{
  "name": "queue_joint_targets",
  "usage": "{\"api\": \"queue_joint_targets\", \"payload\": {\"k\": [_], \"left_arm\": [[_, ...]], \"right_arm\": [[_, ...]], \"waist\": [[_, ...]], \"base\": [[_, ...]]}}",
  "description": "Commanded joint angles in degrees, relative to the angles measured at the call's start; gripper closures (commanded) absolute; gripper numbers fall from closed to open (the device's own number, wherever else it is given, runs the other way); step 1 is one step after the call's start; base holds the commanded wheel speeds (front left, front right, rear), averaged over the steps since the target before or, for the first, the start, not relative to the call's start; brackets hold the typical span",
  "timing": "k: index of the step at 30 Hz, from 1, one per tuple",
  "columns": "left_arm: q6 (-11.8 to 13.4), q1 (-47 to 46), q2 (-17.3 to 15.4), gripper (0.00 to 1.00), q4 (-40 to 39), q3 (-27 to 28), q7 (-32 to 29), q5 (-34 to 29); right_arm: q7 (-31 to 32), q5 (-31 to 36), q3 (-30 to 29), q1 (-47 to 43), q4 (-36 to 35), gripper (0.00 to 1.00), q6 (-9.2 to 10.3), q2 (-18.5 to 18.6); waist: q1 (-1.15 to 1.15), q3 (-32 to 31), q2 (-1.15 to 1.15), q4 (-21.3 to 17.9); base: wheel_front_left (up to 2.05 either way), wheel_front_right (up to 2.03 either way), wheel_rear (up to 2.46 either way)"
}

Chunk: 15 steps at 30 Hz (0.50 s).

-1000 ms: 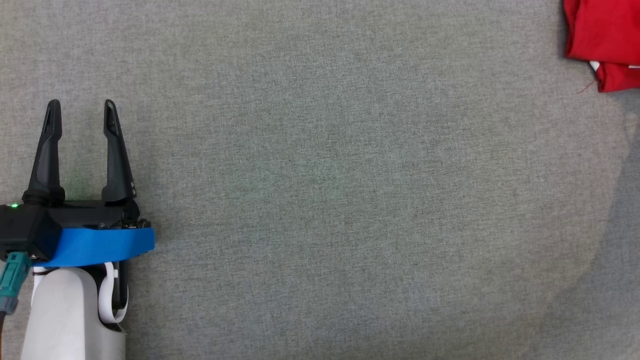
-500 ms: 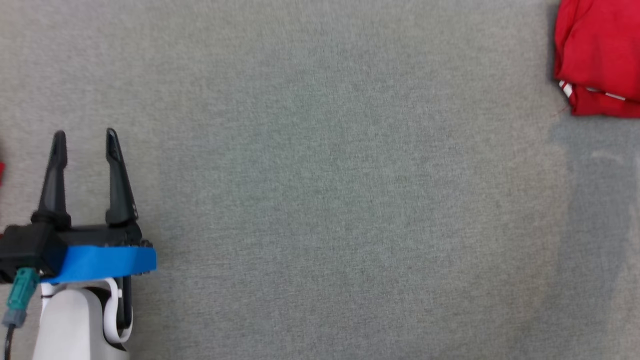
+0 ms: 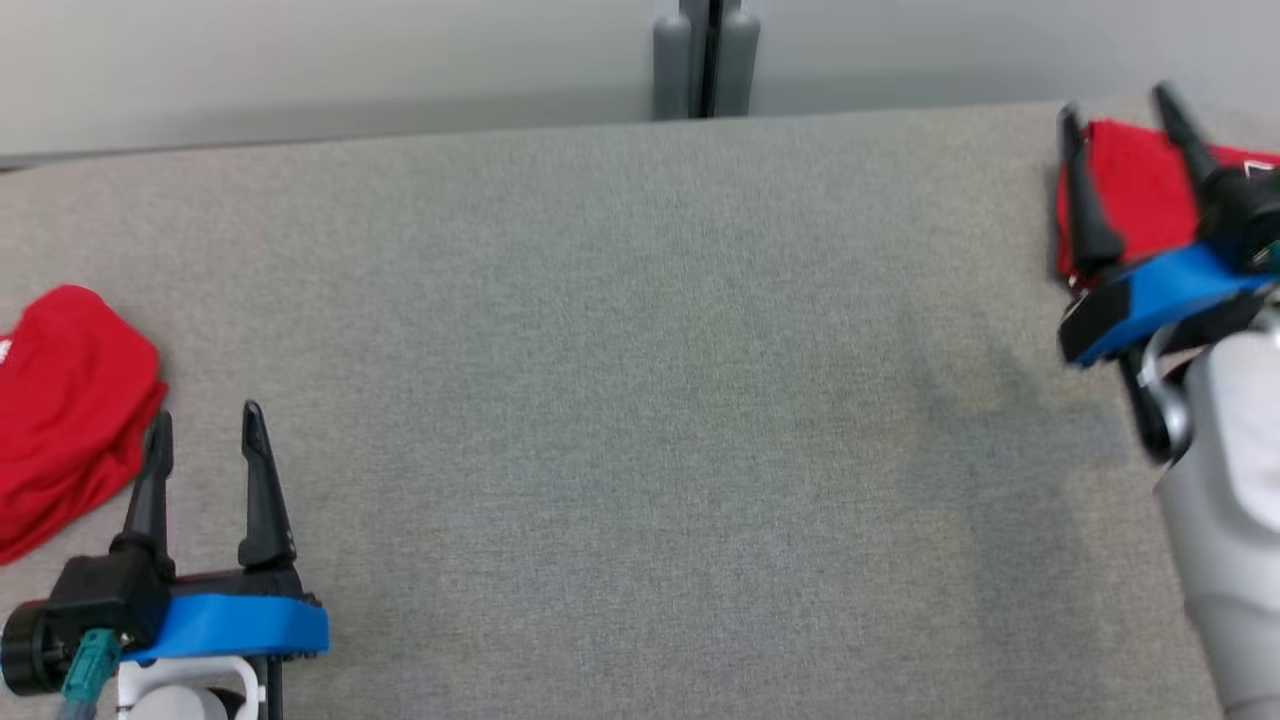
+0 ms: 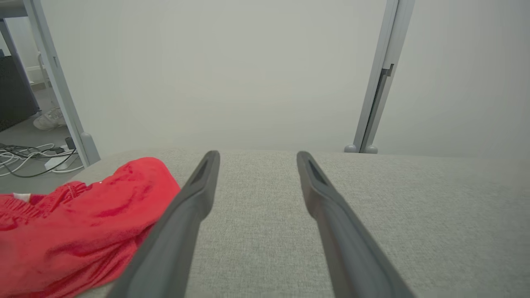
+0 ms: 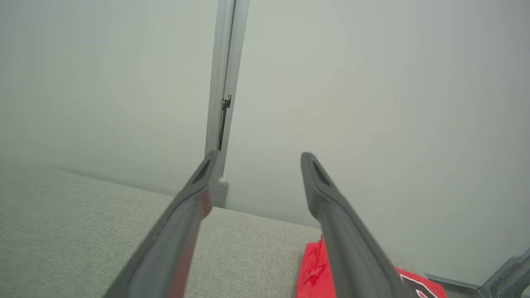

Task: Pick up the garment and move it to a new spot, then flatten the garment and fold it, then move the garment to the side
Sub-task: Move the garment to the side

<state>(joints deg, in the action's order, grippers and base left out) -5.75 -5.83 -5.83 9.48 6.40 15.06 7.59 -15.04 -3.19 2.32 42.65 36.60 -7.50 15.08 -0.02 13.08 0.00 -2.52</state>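
- Two red cloths lie on the grey table (image 3: 640,350), one at each side, well apart.
- At the far right corner sits the red garment (image 3: 1130,190), folded, with a bit of white print showing at its right edge.
- The right gripper (image 3: 1118,105) is over that corner, its two dark fingers spread wide with nothing between them. From the head, they cross in front of the garment.
- Along that wrist, the garment (image 5: 314,269) lies low beside the right-hand finger, and the fingers point up toward the pale wall (image 3: 300,60).
- Whether either finger touches the cloth, I cannot tell.
- The other red cloth (image 3: 70,400) lies crumpled at the left edge of the table.
- The left gripper (image 3: 205,420) is at the near left, just right of that cloth, fingers apart and empty, pointing to the far side.
- A grey post (image 3: 705,60) stands behind the table's far edge.
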Motion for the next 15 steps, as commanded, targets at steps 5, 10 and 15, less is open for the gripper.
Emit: {"api": "queue_joint_targets", "payload": {"k": [5,10,15], "left_arm": [[0.21,2.15,0.35,0.00,1.31,-0.35,0.15,0.06],[0.37,3.52,0.90,0.00,2.03,-0.73,0.15,0.26],[0.48,4.55,1.28,0.00,2.40,-1.10,0.15,0.38]], "right_arm": [[-0.15,-3.09,3.44,-8.19,-4.16,0.00,0.01,-1.84],[-0.16,-5.58,3.43,-15.84,-8.22,0.00,0.01,-3.40],[0.05,-6.36,3.31,-22.11,-11.58,0.00,0.01,-4.99]], "waist": [[0.02,-4.23,0.00,0.16],[0.02,-6.90,0.00,0.63],[0.02,-8.43,0.00,0.47]], "base": [[0.00,0.00,0.00],[0.00,0.00,0.00],[0.00,0.00,0.00]]}}
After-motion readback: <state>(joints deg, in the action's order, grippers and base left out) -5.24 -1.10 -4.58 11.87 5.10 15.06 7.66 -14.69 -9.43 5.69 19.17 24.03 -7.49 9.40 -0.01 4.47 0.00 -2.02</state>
